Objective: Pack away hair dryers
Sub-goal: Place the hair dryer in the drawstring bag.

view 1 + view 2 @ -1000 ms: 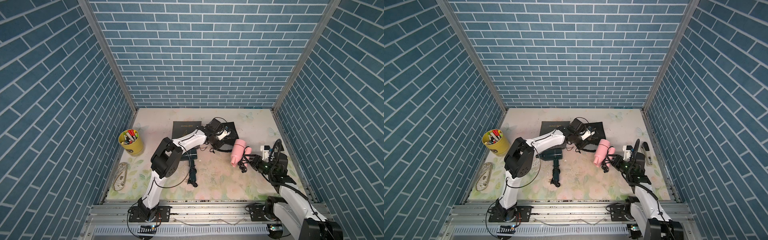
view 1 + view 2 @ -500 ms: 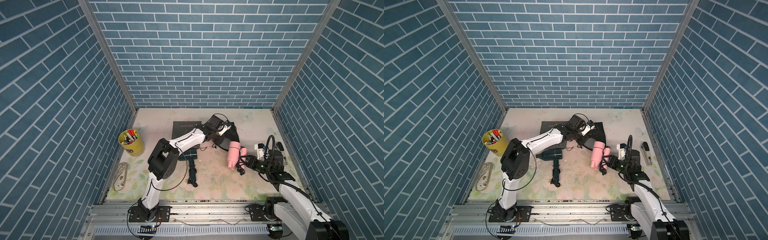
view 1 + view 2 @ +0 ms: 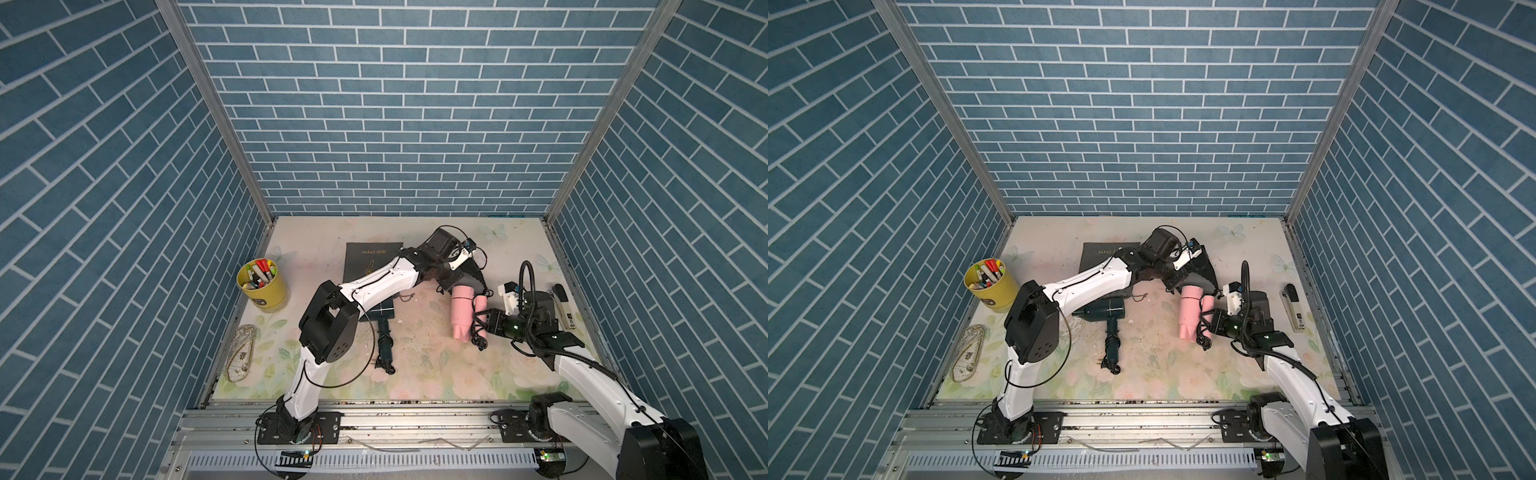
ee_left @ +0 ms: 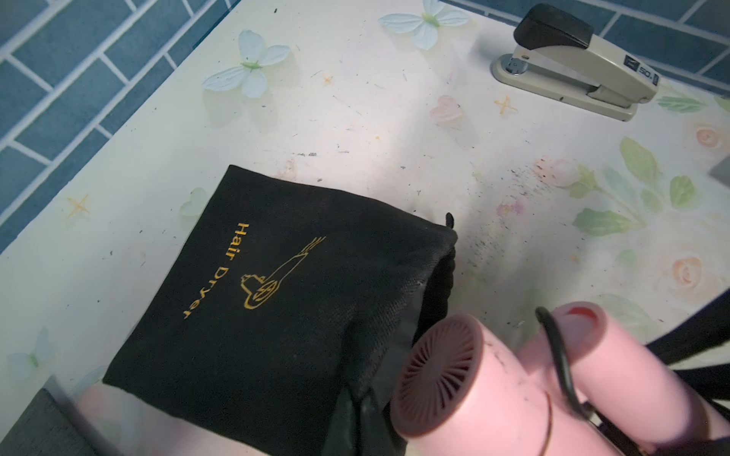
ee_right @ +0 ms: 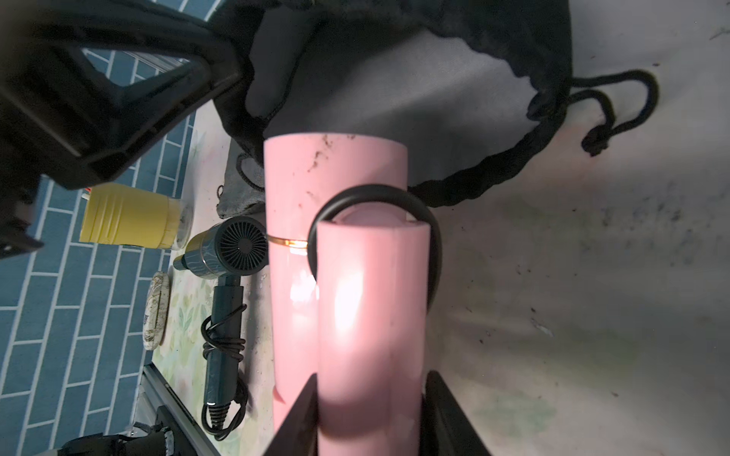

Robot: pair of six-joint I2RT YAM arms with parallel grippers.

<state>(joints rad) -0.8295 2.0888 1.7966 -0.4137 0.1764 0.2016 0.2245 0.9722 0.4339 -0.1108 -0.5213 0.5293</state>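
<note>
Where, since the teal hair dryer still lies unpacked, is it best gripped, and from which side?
Grip the teal hair dryer by its handle, on the bare stretch just below the barrel, coming down from above with the jaws across it. It lies flat, the handle is slimmer than the barrel, and the black cord bunches around its far end.

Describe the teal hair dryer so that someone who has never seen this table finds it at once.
On the flowered table, look near the middle, between the yellow cup of markers and the pink hair dryer. There the teal hair dryer lies flat, its black cord wound round the handle. Unlike the pink one, held in the right gripper, it is dark and lies free.
</note>
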